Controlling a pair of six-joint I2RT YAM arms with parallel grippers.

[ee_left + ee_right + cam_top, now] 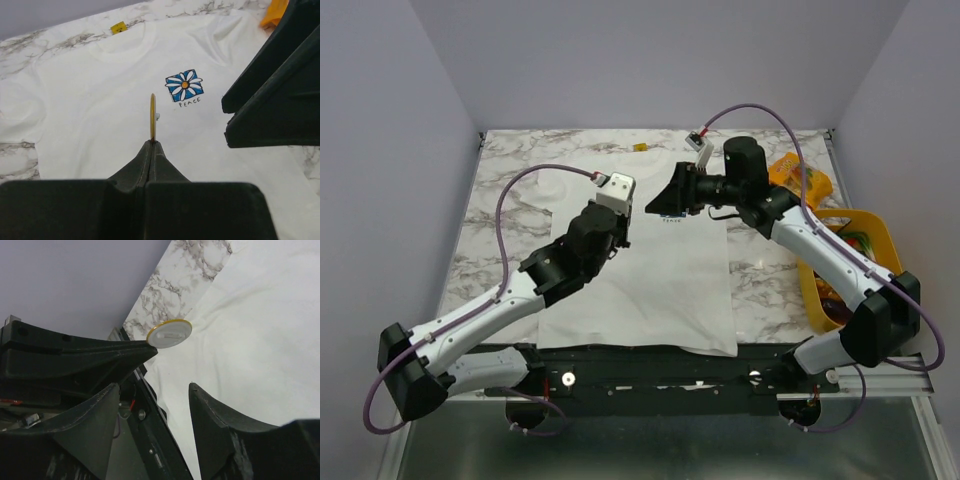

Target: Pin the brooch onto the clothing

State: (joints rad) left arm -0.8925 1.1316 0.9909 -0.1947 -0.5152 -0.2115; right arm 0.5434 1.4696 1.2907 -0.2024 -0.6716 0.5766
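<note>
shirt (pixel 100 115): matt white cloth, lightly creased. brooch (pixel 169 333): gold rim, smooth white back. jaws: matt black plastic. surface (pixel 505 150): smooth marble-look.

- "PEACE" (pixel 189 101): dark hand-lettered capitals printed on the shirt (pixel 90 100), directly under the flower emblem (pixel 184 85). Legible in the left wrist view.
- Top view: the same line under the emblem is small, only roughly legible.
- Yellow tag (pixel 118 27) beyond the collar: too small to read.

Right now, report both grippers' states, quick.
Left gripper: closed on the brooch.
Right gripper: open, holding nothing.
</note>
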